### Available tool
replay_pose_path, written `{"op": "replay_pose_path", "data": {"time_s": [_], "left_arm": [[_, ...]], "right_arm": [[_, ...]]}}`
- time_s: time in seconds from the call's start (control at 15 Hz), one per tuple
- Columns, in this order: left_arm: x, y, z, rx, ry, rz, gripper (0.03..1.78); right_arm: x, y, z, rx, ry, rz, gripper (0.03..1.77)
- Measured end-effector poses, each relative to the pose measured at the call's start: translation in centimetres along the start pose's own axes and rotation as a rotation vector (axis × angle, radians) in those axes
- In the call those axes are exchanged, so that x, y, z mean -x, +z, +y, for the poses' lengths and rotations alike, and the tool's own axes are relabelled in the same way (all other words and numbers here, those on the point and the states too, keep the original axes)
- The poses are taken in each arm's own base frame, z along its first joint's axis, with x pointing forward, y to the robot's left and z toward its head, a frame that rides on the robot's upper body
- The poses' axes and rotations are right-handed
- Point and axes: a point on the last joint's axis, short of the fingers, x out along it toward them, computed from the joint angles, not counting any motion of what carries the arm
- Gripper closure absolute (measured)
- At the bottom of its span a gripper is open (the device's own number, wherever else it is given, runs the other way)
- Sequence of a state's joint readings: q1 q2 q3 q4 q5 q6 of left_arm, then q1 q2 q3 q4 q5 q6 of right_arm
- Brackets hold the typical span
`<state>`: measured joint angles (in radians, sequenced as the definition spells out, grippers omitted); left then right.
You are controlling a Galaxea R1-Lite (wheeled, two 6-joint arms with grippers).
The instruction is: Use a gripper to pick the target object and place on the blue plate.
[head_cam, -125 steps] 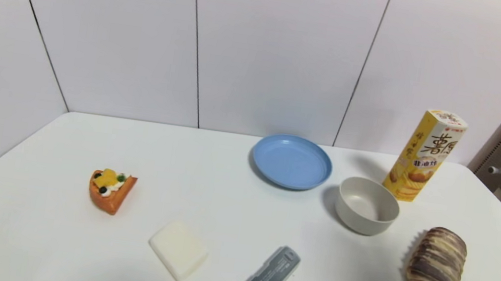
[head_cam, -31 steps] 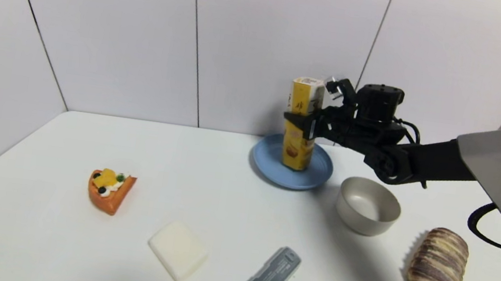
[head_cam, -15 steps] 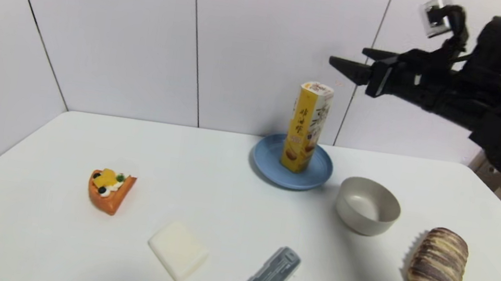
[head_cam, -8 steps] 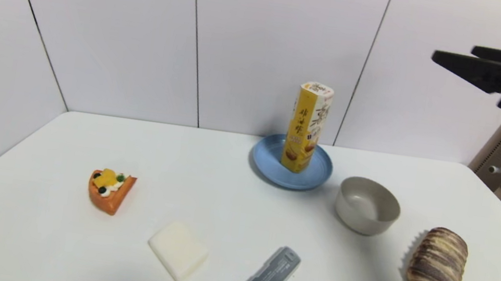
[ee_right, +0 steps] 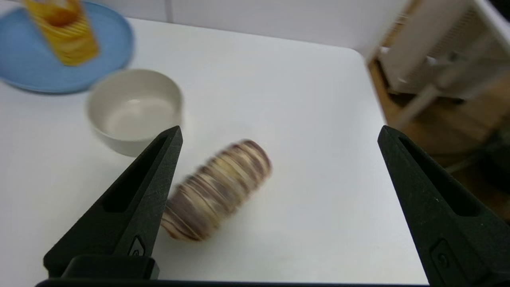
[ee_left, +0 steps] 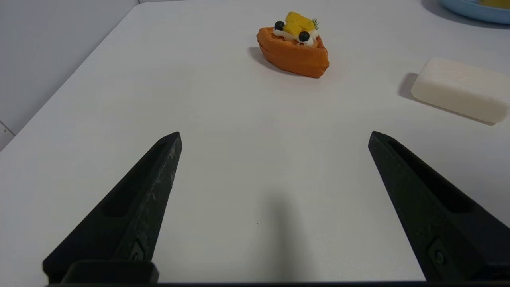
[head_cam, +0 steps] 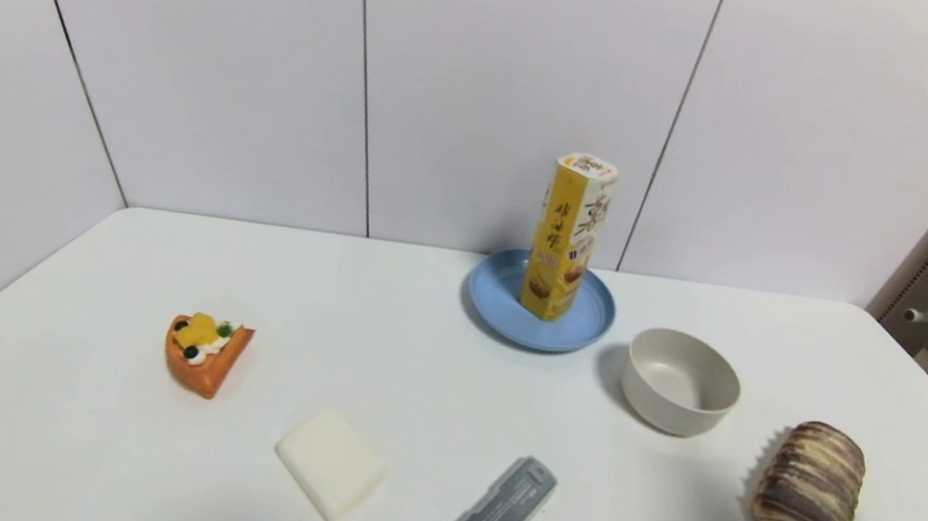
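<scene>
The hexagonal card box [head_cam: 563, 242] stands upright on the round, glossy blue plate [head_cam: 493, 311], upper centre-right of the head view; beside the plate, a smooth grey bowl [head_cam: 679, 383]; lower right, a ridged, striped roll [head_cam: 810, 488]; the right gripper [ee_right: 280, 127], over the near right side, is spread wide, grasping nothing; the left gripper [ee_left: 275, 132] idles over the near left.

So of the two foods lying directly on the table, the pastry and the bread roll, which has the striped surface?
The bread roll, on the robot's right; its brown and cream bands set it apart from the orange, fruit-topped pastry.
</scene>
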<state>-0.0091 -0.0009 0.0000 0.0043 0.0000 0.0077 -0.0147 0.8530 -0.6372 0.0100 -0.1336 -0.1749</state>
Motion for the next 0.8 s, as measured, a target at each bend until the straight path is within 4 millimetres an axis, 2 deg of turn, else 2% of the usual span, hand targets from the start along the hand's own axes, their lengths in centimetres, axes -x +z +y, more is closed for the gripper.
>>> {"op": "replay_pose_path", "data": {"time_s": [0.07, 0.2, 0.53, 0.67, 0.8], "left_arm": [[0.0, 0.0, 0.0, 0.0, 0.0, 0.0, 0.12], [0.0, 0.0, 0.0, 0.0, 0.0, 0.0, 0.12], [0.0, 0.0, 0.0, 0.0, 0.0, 0.0, 0.12], [0.0, 0.0, 0.0, 0.0, 0.0, 0.0, 0.12], [0.0, 0.0, 0.0, 0.0, 0.0, 0.0, 0.12]], "right_arm": [[1.0, -1.7, 0.0, 0.003, -0.051, 0.014, 0.11], [2.8, -4.9, 0.3, 0.004, -0.044, 0.016, 0.11], [5.7, -13.4, 2.0, -0.007, 0.18, -0.054, 0.11], [6.2, -15.7, 2.3, -0.015, 0.168, -0.087, 0.11], [6.8, -17.2, 2.5, -0.027, 0.155, -0.155, 0.11]]}}
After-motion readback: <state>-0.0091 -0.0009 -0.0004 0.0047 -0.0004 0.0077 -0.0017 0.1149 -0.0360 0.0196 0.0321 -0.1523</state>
